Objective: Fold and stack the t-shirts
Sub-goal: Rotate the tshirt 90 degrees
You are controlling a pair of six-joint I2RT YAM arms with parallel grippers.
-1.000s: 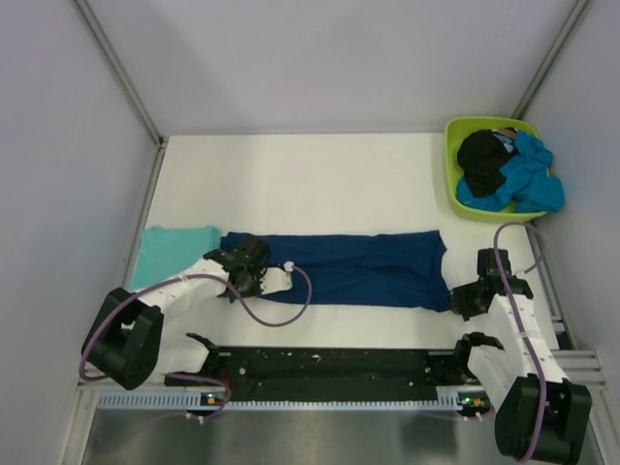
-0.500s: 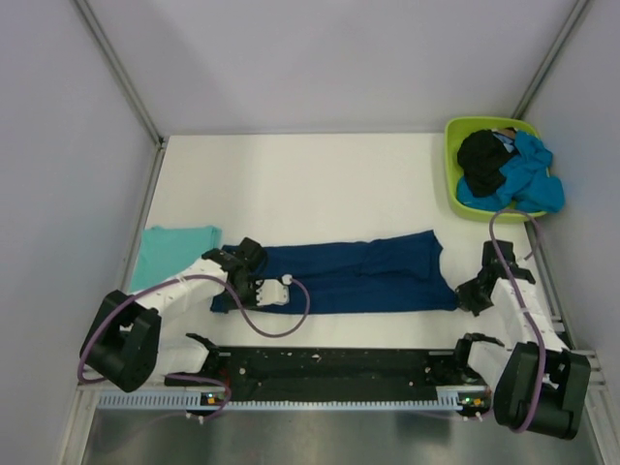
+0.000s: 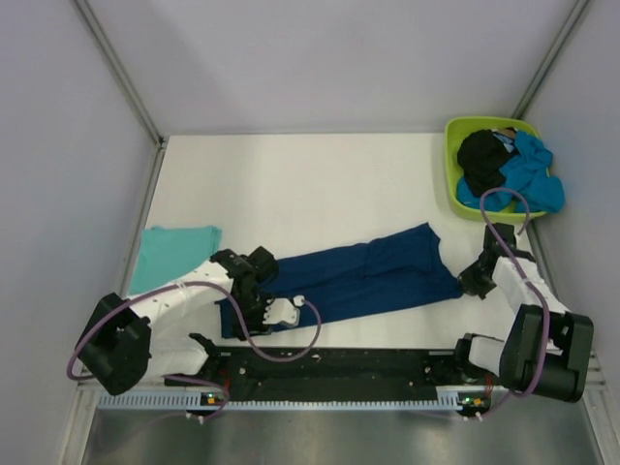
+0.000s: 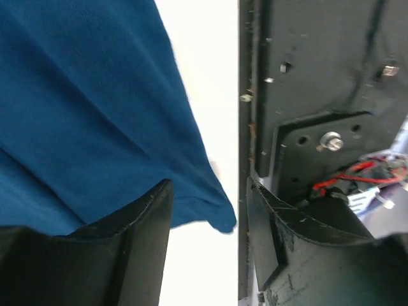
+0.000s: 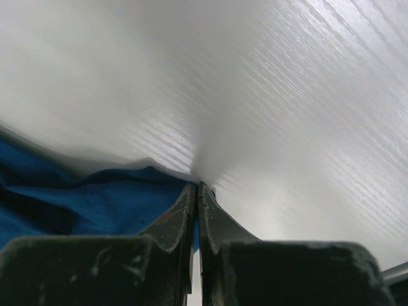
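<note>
**Top view:** A navy t-shirt (image 3: pixel 358 281), gathered into a long band, lies slantwise across the near half of the white bench (image 3: pixel 310 184), running from about 8 o'clock up toward 3 o'clock. The left hand (image 3: pixel 260 295) sits over its low 8 o'clock end, and the right hand (image 3: pixel 475 278) meets its 3 o'clock end. A light teal t-shirt (image 3: pixel 174 254) lies flat at 9 o'clock, just beside the left arm. Black (image 3: pixel 481 160) and bright blue (image 3: pixel 528 174) t-shirts are heaped in the lime-green tub (image 3: pixel 451 165) at 2 o'clock.

**Left wrist:** The left hand (image 4: pixel 209 191) has its fingers (image 4: pixel 143 223) apart and clamps nothing. The navy cloth (image 4: pixel 95 108) fills the 10 o'clock side, and its corner tapers into the gap between them. Bare bench (image 4: pixel 204 57) and the black mounting rail (image 4: pixel 306 64) lie toward 3 o'clock.

**Right wrist:** The right hand (image 5: pixel 197 188) is pressed together, apparently nipping the edge of the navy cloth (image 5: pixel 95 204). The cloth rises to the fingertips from 8 o'clock, with blurred bench (image 5: pixel 255 76) beyond.

The step in hand looks like squaring the band before it is halved. To do it well, the left hand should likely settle on that loose corner and take both layers. The band should then be drawn taut and level between the hands, since a slack or skewed fold would probably stack unevenly on the teal shirt.
</note>
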